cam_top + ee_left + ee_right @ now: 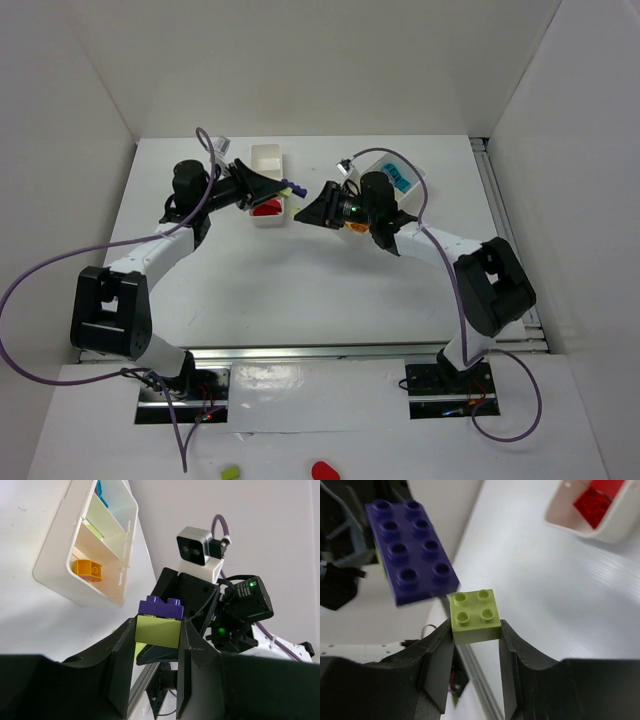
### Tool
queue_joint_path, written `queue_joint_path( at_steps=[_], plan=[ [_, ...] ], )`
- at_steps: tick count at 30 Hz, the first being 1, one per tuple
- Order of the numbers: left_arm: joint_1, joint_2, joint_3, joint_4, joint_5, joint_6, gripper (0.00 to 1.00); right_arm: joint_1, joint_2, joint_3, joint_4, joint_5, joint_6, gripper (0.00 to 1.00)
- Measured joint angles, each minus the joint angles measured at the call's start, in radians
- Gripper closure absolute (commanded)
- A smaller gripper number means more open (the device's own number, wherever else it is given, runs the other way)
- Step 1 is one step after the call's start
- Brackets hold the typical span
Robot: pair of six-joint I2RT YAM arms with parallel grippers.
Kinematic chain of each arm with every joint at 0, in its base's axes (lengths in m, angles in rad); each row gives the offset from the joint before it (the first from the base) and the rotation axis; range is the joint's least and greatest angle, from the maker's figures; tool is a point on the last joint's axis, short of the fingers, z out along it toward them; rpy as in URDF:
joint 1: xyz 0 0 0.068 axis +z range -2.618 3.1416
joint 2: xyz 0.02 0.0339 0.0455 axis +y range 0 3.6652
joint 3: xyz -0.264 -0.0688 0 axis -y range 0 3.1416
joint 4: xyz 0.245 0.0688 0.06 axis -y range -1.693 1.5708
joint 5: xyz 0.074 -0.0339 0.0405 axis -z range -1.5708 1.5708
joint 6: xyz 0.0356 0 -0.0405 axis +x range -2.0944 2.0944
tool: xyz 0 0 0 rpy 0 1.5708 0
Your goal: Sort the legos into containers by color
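My left gripper (157, 630) is shut on a stack of two legos, a blue-purple brick (161, 607) on a yellow-green one (158, 630), held in the air. In the top view this gripper (275, 188) hovers by the narrow white container (266, 157), which holds a red brick (265, 208). My right gripper (476, 630) is shut on a lime green four-stud brick (475, 615), just below the blue-purple brick (410, 550). The two grippers face each other, close together. The wider container (60, 580) holds an orange brick (87, 569), a lime one and a cyan one (100, 492).
The right arm (380, 205) covers much of the wider container (405, 165). White walls enclose the table on three sides. A rail (340, 352) runs along the near edge. A lime piece (230, 470) and a red piece (322, 470) lie off the table in front.
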Motion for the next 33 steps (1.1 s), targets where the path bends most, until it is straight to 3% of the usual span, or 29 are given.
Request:
queue_joint_path(
  at_steps=[5, 10, 14, 21, 25, 26, 29, 33],
  plan=[
    [0.021, 0.000, 0.018, -0.043, -0.004, 0.007, 1.00, -0.042, -0.146, -0.001, -0.285, 0.173, -0.165, 0.75],
    [0.039, 0.025, 0.063, -0.145, -0.021, 0.060, 1.00, -0.189, -0.247, 0.071, -0.492, 0.385, -0.309, 0.75],
    [0.040, 0.051, 0.104, -0.260, -0.041, 0.124, 1.00, -0.264, -0.110, 0.252, -0.597, 0.507, -0.400, 0.75],
    [0.040, 0.052, 0.105, -0.349, -0.058, 0.167, 1.00, -0.271, 0.179, 0.472, -0.746, 0.589, -0.481, 0.71],
    [0.040, 0.052, 0.117, -0.384, -0.056, 0.185, 1.00, -0.271, 0.249, 0.504, -0.793, 0.606, -0.496, 0.53],
    [0.040, 0.052, 0.124, -0.391, -0.054, 0.187, 1.00, -0.271, 0.256, 0.504, -0.802, 0.610, -0.497, 0.43],
    [0.042, 0.053, 0.148, -0.400, -0.049, 0.189, 1.00, -0.271, 0.269, 0.507, -0.821, 0.626, -0.502, 0.23],
    [0.045, 0.059, 0.187, -0.412, -0.031, 0.196, 1.00, -0.272, 0.271, 0.530, -0.842, 0.646, -0.513, 0.17]
  ],
)
